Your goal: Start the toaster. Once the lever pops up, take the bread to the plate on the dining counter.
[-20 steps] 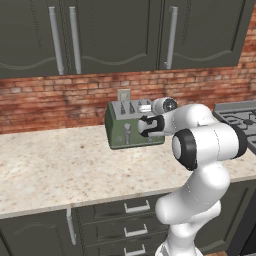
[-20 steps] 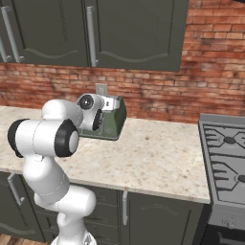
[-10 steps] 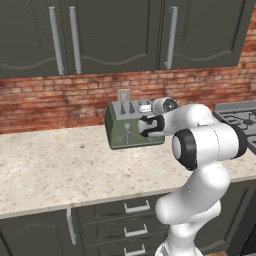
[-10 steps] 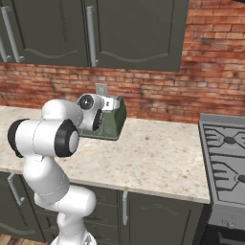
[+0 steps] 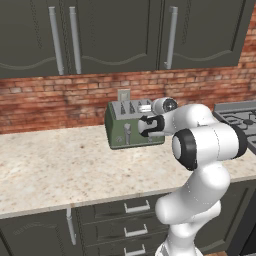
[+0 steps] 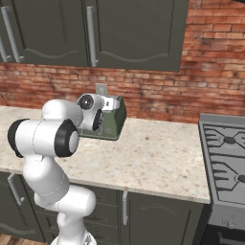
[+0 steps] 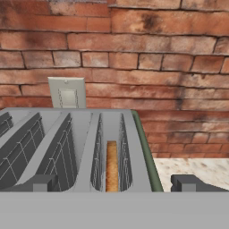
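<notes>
On the counter [image 5: 60, 170], toward its back edge against the brick wall [image 5: 50, 102], stands the toaster [image 5: 122, 131], front face turned out toward the robot so its levers can be reached from the counter's front edge. In the left base view, 1 silver slider [image 5: 127, 134] shows on the left half of that face; the right-hand lever, the one to press, is hidden behind the wrist, so its position is hard to tell. Just above and behind the toaster sits a wall outlet [image 5: 123, 95].

The pincer [image 5: 146, 126] sits at the toaster's front right, held level and pointing at the wall. Its fingers are spread fully apart with nothing between them, and in the hand view the 2 dark tips [image 7: 38, 183] straddle the right end of the steel top. That spread probably leaves room to come down around the lever knob.

The bread [image 7: 112, 166] stands on edge, sunk in the rightmost of the 4 slots, so it is loaded and waiting; toasting seems not yet begun.

To the right, well apart from the toaster, a stove [image 6: 225, 165] adjoins the counter's right end.
</notes>
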Tool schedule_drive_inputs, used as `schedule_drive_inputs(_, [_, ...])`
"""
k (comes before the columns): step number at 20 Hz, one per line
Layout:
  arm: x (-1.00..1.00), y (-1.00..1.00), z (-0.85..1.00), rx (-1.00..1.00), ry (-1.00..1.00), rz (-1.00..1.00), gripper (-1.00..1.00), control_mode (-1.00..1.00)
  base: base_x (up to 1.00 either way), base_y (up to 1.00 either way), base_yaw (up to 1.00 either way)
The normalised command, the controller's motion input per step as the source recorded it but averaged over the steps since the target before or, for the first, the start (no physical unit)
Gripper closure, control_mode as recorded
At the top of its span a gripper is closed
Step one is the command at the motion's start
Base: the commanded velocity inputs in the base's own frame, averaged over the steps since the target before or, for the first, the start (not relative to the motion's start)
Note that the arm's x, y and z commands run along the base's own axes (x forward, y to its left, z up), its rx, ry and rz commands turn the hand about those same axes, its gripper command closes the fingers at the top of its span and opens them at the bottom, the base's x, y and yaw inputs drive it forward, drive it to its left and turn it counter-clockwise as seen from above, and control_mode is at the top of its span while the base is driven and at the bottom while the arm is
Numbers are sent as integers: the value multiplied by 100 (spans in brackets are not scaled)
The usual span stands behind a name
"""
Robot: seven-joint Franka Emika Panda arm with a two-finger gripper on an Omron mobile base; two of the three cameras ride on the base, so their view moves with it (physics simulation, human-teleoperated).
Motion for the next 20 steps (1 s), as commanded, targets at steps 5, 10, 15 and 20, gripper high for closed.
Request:
schedule_drive_inputs(5, [0, 0, 0, 0, 0, 0, -100, -100, 0, 0, 0])
schedule_drive_inputs(10, [0, 0, 0, 0, 0, 0, -100, -100, 0, 0, 0])
schedule_drive_inputs(15, [0, 0, 0, 0, 0, 0, -100, -100, 0, 0, 0])
schedule_drive_inputs(20, [0, 0, 0, 0, 0, 0, -100, -100, 0, 0, 0])
